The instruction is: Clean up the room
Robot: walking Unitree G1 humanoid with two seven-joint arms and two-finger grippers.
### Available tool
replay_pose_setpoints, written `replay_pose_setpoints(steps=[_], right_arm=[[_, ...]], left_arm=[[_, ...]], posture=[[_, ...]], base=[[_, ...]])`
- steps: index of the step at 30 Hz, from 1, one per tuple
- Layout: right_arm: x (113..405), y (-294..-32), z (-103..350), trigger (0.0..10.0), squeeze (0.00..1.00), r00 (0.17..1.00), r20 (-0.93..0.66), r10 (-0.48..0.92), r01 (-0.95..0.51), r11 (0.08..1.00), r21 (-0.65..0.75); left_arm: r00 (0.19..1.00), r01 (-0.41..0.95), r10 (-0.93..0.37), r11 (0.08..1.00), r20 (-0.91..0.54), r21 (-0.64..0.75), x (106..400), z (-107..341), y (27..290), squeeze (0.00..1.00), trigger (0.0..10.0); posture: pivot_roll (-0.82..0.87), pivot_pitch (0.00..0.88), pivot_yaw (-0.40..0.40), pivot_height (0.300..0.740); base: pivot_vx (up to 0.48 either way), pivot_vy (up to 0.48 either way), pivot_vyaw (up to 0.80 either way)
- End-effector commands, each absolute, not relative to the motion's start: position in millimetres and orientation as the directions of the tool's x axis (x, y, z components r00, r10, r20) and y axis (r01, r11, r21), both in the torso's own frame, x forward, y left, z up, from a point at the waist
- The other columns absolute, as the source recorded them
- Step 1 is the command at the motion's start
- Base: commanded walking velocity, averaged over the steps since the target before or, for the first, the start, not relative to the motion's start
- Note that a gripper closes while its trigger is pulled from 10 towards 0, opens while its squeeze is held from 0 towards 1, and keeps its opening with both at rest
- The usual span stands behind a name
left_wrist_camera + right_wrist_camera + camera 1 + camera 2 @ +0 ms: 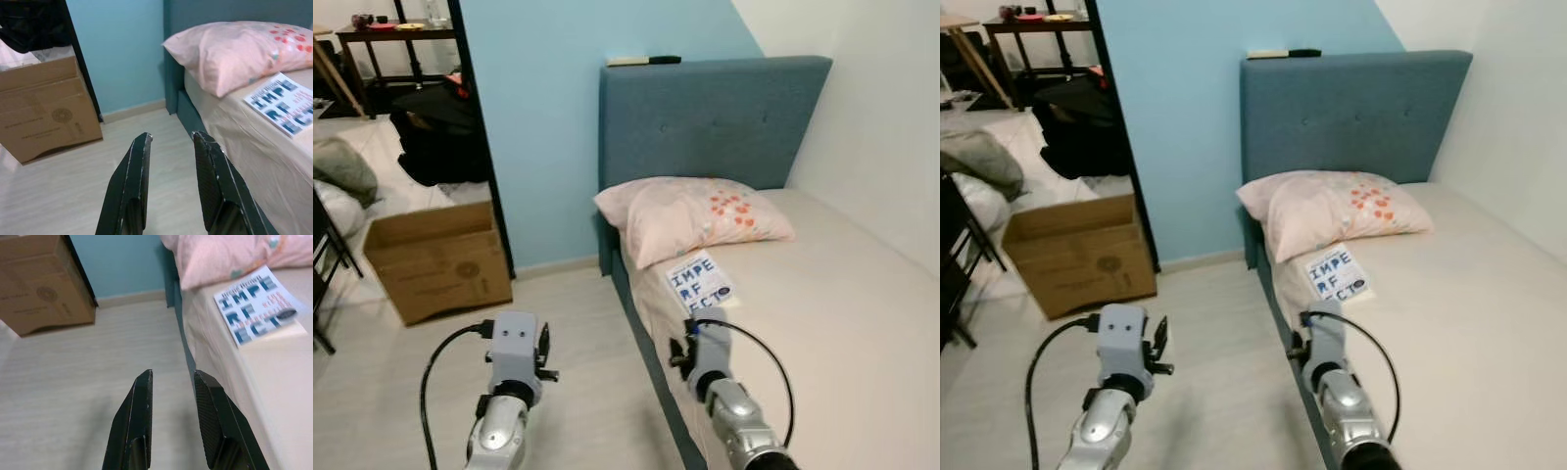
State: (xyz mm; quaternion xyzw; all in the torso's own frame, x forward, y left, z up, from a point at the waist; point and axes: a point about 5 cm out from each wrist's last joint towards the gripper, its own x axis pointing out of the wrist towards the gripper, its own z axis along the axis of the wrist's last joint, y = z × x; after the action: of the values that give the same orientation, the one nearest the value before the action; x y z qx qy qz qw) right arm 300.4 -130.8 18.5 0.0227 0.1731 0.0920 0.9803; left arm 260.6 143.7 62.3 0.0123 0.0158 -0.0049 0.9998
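White book (256, 303) lies on bed beyond right gripper (172, 374)

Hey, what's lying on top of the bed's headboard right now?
On the blue-grey headboard lies one slim thing: a pale flat part with a dark handle. It is too small to tell what it is, and anything behind the headboard is hidden.

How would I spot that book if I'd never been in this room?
Find the blue-headboard bed against the light blue wall. A pink pillow lies at its head; the book lies flat just below it, near the mattress edge. Its white cover carries big blue block letters.
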Motion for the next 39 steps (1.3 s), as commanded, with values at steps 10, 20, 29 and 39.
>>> replay_pose_setpoints(steps=[10,20,29,39], right_arm=[[302.1,-117.9,22.0,10.0,0.0,0.919,-0.32,0.229,-0.211,0.973,0.089],[303.3,-115.6,22.9,10.0,0.0,0.917,-0.321,0.236,-0.221,0.972,0.081],[304.6,-114.6,24.2,10.0,0.0,0.919,-0.316,0.236,-0.219,0.972,0.087],[304.1,-116.0,24.1,10.0,0.0,0.92,-0.314,0.233,-0.216,0.972,0.087]], left_arm=[[0.998,-0.024,0.026,0.999,-0.052,0.042,256.2,56.9,156.3,0.0,10.0],[0.999,-0.028,0.031,0.998,-0.036,0.06,255.8,59.6,158.5,0.0,10.0],[0.999,-0.034,0.036,0.997,-0.035,0.073,256.5,59.9,159.8,0.0,10.0],[0.998,-0.038,0.042,0.996,-0.041,0.084,257.5,59.4,159.5,0.0,10.0]], posture=[[-0.02,0.0,-0.036,0.74],[-0.01,0.0,-0.037,0.74],[-0.01,0.0,-0.033,0.74],[-0.01,0.0,-0.032,0.74]], base=[[0.391,0.0,0.0],[0.275,0.0,0.0],[0.0,0.0,0.0],[0.0,0.0,0.0]])
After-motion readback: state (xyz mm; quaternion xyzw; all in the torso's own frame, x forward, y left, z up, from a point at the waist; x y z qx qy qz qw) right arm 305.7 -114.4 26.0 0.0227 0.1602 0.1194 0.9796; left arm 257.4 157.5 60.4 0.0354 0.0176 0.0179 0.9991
